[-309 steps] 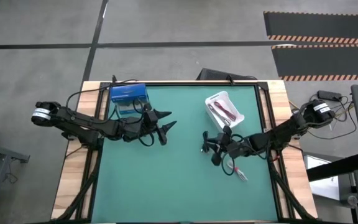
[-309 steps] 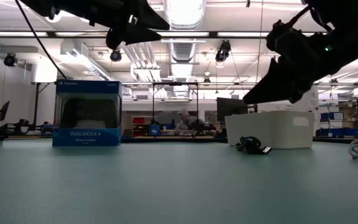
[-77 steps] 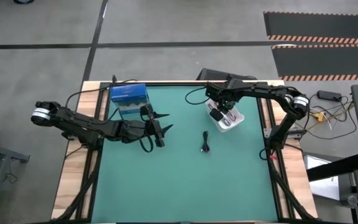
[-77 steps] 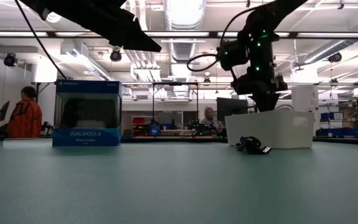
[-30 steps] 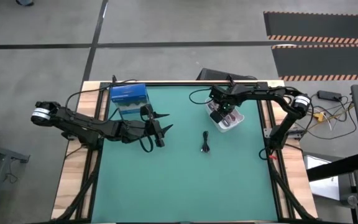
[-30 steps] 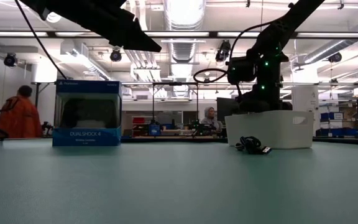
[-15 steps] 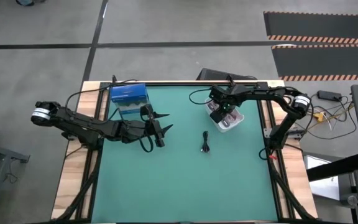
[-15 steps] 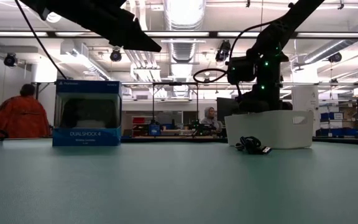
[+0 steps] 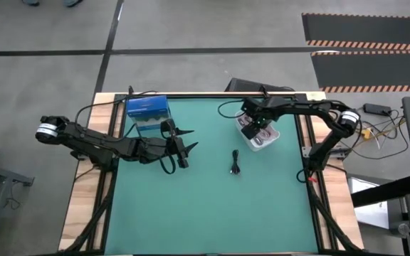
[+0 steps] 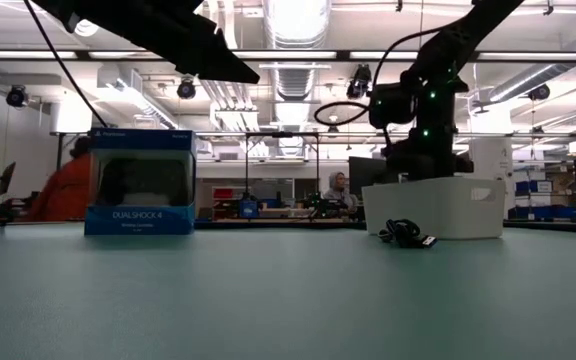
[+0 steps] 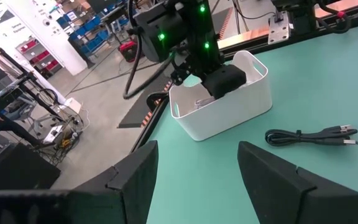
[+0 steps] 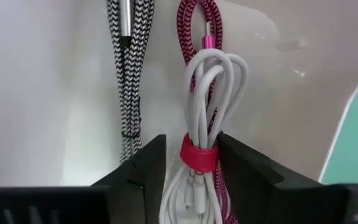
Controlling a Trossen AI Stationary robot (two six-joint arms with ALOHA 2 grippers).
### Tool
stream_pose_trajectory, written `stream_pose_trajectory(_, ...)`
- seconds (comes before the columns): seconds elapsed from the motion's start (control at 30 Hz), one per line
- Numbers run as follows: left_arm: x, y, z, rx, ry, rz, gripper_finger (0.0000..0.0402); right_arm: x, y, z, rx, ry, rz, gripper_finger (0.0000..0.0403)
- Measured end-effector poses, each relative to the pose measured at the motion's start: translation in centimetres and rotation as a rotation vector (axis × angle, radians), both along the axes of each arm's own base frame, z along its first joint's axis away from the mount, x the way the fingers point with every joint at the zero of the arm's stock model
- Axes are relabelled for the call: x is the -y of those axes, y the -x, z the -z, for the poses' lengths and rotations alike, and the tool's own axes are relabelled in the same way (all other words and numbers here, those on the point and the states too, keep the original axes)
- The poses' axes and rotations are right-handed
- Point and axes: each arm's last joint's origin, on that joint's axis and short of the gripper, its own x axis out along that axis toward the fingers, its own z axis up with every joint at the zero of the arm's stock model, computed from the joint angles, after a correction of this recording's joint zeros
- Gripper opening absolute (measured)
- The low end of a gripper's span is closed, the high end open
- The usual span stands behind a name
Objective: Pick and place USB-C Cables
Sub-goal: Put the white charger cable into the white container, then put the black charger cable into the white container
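From above, the right gripper (image 9: 256, 130) dips into the white bin (image 9: 270, 137), the black cable (image 9: 235, 162) lying on the mat nearby, and the left gripper (image 9: 185, 144) waits part open by the blue box (image 9: 146, 109); its wrist view shows fingers (image 12: 143, 172) apart around the white cable (image 12: 206, 93), the red cable (image 12: 194, 25) and grey cable (image 12: 127, 68) alongside.

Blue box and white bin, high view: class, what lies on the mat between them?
In the high view only the left hand hangs between the blue box and the white bin; the black cable lies nearer, off that line.
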Motion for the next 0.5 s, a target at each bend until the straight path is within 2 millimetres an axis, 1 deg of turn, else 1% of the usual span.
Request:
stream_pose_trajectory(0.23,0.0,0.0,0.0,0.003,0.002,-0.001,0.0206,-0.5,0.8,-1.9,0.038,0.015,-0.001,0.0130)
stream_pose_trajectory(0.4,0.0,0.0,-0.1,0.031,0.041,-0.010,0.0206,-1.2,1.7,-4.2,0.103,0.041,0.031,0.0132)
stream_pose_trajectory(0.5,0.0,0.0,-0.1,0.058,0.075,-0.018,0.0206,-2.0,2.2,-5.8,0.159,0.066,0.022,0.0131)
